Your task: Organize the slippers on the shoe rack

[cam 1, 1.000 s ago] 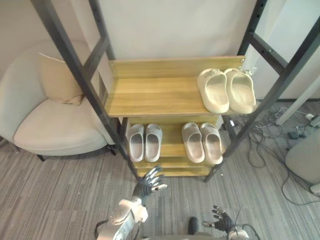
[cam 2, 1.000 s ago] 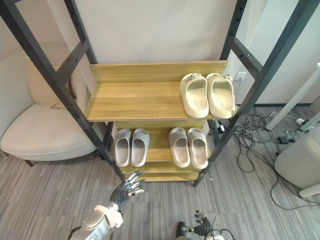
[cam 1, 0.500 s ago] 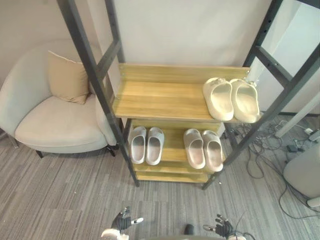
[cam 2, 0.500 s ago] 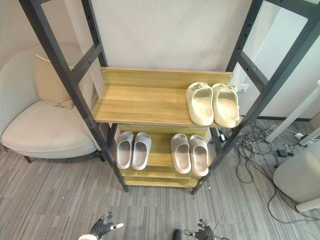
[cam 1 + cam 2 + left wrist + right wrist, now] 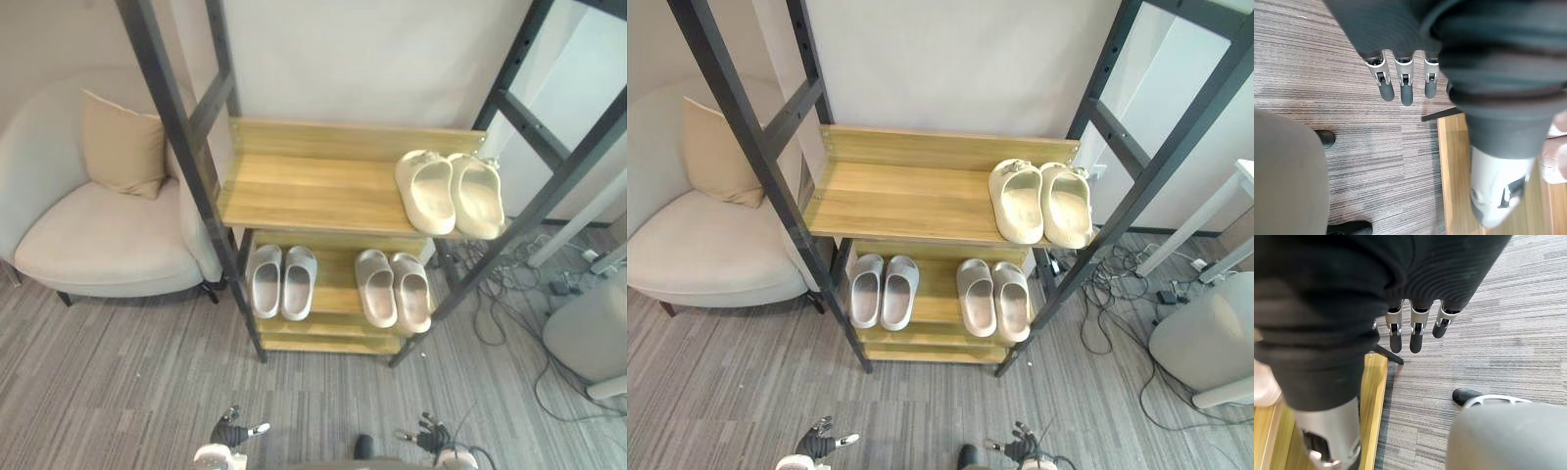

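I see the shoe rack (image 5: pixel 313 191), a tall frame of dark metal bars with three flat shelves of yellow wood planks. Left of the rack stands a rounded armchair (image 5: pixel 98 240) in pale smooth fabric, with a square tan cushion (image 5: pixel 120 145) on it. At the right end of the rack's upper shelf lies a thick cream pair of slippers (image 5: pixel 451 193), side by side. On the middle shelf a light grey pair (image 5: pixel 282 281) lies at the left and a beige pair (image 5: pixel 394 289) at the right. In front of the rack, over the striped grey carpet (image 5: pixel 118 372), my left hand (image 5: pixel 1403 88) and right hand (image 5: pixel 1416 335) both have straight fingers and hold nothing
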Controlling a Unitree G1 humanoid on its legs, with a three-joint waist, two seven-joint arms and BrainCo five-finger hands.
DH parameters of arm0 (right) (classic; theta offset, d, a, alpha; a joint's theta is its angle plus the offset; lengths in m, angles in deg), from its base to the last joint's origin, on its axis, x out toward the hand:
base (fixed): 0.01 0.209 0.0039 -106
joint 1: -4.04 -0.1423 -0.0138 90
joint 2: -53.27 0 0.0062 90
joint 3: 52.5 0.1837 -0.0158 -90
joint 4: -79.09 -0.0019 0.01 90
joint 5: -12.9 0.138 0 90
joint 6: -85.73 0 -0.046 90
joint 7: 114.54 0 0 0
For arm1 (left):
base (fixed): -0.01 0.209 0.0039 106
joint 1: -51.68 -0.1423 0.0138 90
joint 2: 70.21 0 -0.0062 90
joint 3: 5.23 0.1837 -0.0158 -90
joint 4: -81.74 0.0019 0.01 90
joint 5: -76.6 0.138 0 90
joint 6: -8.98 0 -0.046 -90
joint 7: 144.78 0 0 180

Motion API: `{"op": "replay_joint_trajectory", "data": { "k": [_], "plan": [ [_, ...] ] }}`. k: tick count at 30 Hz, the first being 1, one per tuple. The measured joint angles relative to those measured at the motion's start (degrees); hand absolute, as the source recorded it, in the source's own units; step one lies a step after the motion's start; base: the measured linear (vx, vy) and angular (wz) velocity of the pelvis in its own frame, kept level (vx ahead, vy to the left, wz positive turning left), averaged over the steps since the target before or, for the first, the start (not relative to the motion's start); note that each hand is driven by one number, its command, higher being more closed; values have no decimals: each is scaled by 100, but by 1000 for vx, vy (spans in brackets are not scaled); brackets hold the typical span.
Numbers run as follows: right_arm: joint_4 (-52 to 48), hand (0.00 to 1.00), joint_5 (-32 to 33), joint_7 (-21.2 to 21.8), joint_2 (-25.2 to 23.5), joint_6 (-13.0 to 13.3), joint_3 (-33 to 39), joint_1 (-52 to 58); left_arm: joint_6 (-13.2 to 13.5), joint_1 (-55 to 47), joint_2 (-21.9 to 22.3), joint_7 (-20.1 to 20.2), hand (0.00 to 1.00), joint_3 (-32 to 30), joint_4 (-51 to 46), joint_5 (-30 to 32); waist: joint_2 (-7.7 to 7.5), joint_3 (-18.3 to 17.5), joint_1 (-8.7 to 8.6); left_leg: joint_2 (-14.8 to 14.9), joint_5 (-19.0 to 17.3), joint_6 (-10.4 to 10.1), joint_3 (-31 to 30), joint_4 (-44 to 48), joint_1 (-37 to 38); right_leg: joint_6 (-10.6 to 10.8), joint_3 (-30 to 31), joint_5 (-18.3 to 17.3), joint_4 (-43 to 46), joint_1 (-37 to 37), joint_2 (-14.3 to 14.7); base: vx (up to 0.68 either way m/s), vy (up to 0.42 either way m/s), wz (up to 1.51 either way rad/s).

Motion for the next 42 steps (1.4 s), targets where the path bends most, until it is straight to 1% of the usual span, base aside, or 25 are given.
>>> {"op": "replay_joint_trajectory", "data": {
  "k": [3,5,10,15,16,17,18,19,20,21,22,23,24,25,26,28,30,32,33,34,35,37,38,40,42],
  "plan": [
    [2,0,19,0,-138,-5,-8,-47,-7,63,34,-80,0,-8,-51,-9,-111,10,36,-97,24,-50,-517,127,-226,97,527,-657,791,-166,-68,15,-76,94],
    [5,0,125,2,-201,-11,-30,-58,-11,76,61,-124,0,-14,-95,-11,-148,-46,107,-69,81,-139,-765,115,-341,122,573,-782,765,-154,-27,8,-120,67],
    [-10,0,228,-61,-199,-16,-101,-442,-11,184,273,-231,0,-48,-155,-127,230,67,278,173,430,-372,-1114,10,-685,-126,68,-410,34,9,248,-6,-106,40],
    [-1,0,237,-171,-243,-12,-90,-571,7,342,398,-309,0,1,-255,-234,189,350,332,192,775,-435,-797,252,-931,-258,-401,-315,-227,353,286,-61,-77,59],
    [-7,0,234,-198,-296,-13,-68,-611,15,348,384,-318,0,15,-330,-232,101,369,321,197,1010,-381,-568,164,-1070,-392,-526,-368,-295,317,272,-82,-58,57],
    [-8,0,234,-201,-307,-13,-57,-603,15,348,390,-320,0,19,-334,-233,98,362,317,208,1020,-360,-530,150,-1056,-411,-579,-366,-332,312,255,-97,-25,74],
    [-8,0,233,-214,-334,-13,16,-563,13,435,420,-318,0,44,-359,-231,112,412,284,267,788,-174,-215,527,-1203,-445,-811,-364,-309,317,238,-72,32,67],
    [-5,0,229,-228,-317,-30,45,-523,11,461,445,-320,0,53,-361,-230,139,461,287,350,317,129,303,1363,-1428,-459,-1067,-384,-207,357,244,-105,16,107],
    [-19,0,224,-227,-266,-40,66,-470,12,423,489,-321,0,59,-368,-228,245,455,237,450,282,158,808,1500,-1567,-429,-1343,-518,25,393,305,-68,-7,97],
    [-17,0,224,-228,-273,-45,81,-456,12,428,482,-318,0,79,-373,-229,252,458,208,422,326,152,788,1413,-1571,-418,-1331,-579,40,377,307,-95,10,152],
    [0,0,221,-220,-380,-64,175,-376,24,472,404,-324,0,127,-401,-219,31,396,44,228,568,181,683,633,-1360,-492,-1345,-527,-208,299,218,-72,20,148],
    [51,0,222,-231,-430,-67,274,-340,9,537,399,-324,0,134,-341,-217,12,411,81,432,152,324,1300,1333,-1322,-498,-1676,-324,-339,407,151,-42,27,139],
    [45,0,223,-234,-422,-67,271,-344,5,534,407,-324,0,133,-324,-217,36,424,93,471,108,301,1398,1353,-1321,-448,-1698,-290,-305,436,169,19,44,110],
    [-24,0,220,-240,-380,-60,318,-364,-9,501,447,-317,0,138,-203,-217,186,502,49,538,0,85,1646,1008,-1033,-346,-1914,-292,-277,527,198,-7,82,79],
    [-16,0,220,-235,-453,-92,382,-379,8,483,443,-324,0,117,-223,-214,109,507,104,362,204,126,1574,664,-884,-293,-1906,-225,-333,570,116,-51,94,77],
    [-15,0,153,-219,-557,-92,376,-378,-1,380,329,-327,0,138,-175,-213,101,459,109,98,464,200,1378,210,-668,-235,-1933,-224,-363,659,-7,-51,102,47],
    [-21,0,108,-218,-544,-96,370,-404,1,334,296,-325,0,150,-129,-212,121,452,85,-173,476,274,1128,97,-700,-14,-2072,-574,140,574,-344,-47,154,75],
    [-25,0,106,-219,-546,-104,379,-404,1,322,272,-321,0,142,-134,-212,78,437,59,-348,439,352,896,124,-762,167,-1950,-936,655,424,-567,-27,89,101],
    [-68,0,105,-217,-537,-108,396,-358,-4,318,225,-317,0,169,-115,-209,-5,421,-2,-579,457,432,411,124,-769,143,-1062,-1281,1039,344,-427,30,8,152],
    [-59,0,105,-216,-528,-113,410,-319,2,334,224,-317,0,203,-89,-208,-28,416,-12,-669,487,477,194,121,-765,-56,-609,-1305,1127,366,-312,60,-24,151],
    [-50,0,105,-216,-521,-120,410,-313,4,348,222,-318,0,214,-81,-209,-22,419,-13,-697,491,483,102,115,-756,-78,-418,-1278,1201,361,-301,67,25,103],
    [-3,0,107,-213,-436,-126,407,-297,5,292,176,-324,0,208,-72,-216,87,409,-5,-706,664,502,-515,63,-665,-284,658,-1269,1661,210,-23,144,59,128],
    [-1,0,108,-214,-446,-125,400,-286,6,291,155,-324,0,206,-71,-217,96,410,-17,-713,675,494,-587,43,-668,-266,764,-1304,1597,228,16,160,-19,145],
    [44,0,111,-214,-555,-122,360,-301,6,265,5,-324,0,174,11,-217,-144,333,30,-899,772,429,-1000,-42,-682,-232,813,-1354,921,467,37,156,-182,110],
    [155,0,110,-215,-568,-129,362,-412,7,273,43,-325,0,35,32,-227,-211,275,75,-934,833,370,-1180,-144,-677,-208,655,-1365,607,675,44,142,-205,61]
  ]
}}
